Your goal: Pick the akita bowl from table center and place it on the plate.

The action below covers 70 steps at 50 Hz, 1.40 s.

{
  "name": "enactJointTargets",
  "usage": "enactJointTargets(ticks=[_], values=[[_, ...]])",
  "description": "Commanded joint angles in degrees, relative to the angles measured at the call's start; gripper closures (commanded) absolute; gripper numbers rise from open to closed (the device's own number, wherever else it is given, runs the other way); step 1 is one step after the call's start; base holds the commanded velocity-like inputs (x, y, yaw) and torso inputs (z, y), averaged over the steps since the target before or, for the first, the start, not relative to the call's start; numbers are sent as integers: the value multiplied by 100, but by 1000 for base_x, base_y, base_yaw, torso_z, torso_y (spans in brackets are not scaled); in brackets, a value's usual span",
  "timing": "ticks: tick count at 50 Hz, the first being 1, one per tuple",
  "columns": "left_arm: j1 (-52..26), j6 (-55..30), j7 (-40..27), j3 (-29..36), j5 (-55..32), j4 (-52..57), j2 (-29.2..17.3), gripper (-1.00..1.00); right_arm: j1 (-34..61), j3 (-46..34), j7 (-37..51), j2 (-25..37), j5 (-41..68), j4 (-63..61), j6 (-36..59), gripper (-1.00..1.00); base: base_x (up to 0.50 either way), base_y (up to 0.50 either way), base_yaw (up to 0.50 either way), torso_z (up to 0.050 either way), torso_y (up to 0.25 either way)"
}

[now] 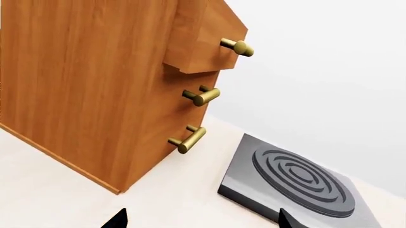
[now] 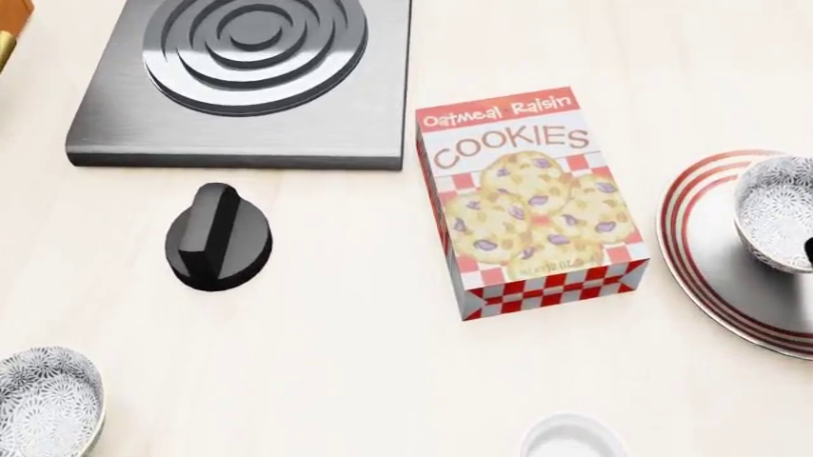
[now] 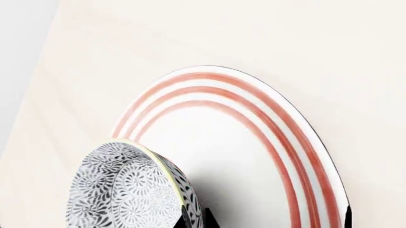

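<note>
Two speckled bowls show in the head view: the akita bowl (image 2: 778,211) at the right edge, over the plate (image 2: 711,271), and a look-alike bowl (image 2: 45,400) at the lower left corner. In the right wrist view the akita bowl (image 3: 130,187) sits at the lower left of the frame above the plate (image 3: 254,142), a jaw of the right gripper (image 3: 266,225) dark against its rim, so the jaws appear closed on it. The step in hand looks like the placing; next comes lowering, then release. The left gripper (image 1: 199,221) hangs idle near a wooden cabinet (image 1: 95,80) and a stove plate (image 1: 298,180), jaws apart. A cookie box (image 2: 527,200) lies mid-tabletop.
</note>
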Motion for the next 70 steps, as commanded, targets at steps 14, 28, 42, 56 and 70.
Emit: enactJointTargets(ticks=[14,28,42,56,70], values=[[91,52,-9,-4,-49,60,-43,-100,128,-131,-329,-82,-143,123,-88,-100,0,0,0,0,0],[39,30,-47,14,-94,63,-73,-100,-272,190,40,-180,-176,-728,-948,-100,0,0,0,0,0],[13,27,-86,19,-136,74,-92,-100,-696,320,273,-378,-672,-2346,-2300,-100,0,0,0,0,0],[48,49,-107,36,-137,158,-118,-100,-1186,34,449,-174,-780,-4511,-2205,-100,0,0,0,0,0],[58,72,-82,87,-126,224,-157,-100,-1874,353,987,544,103,-6808,-1527,-100,0,0,0,0,0]])
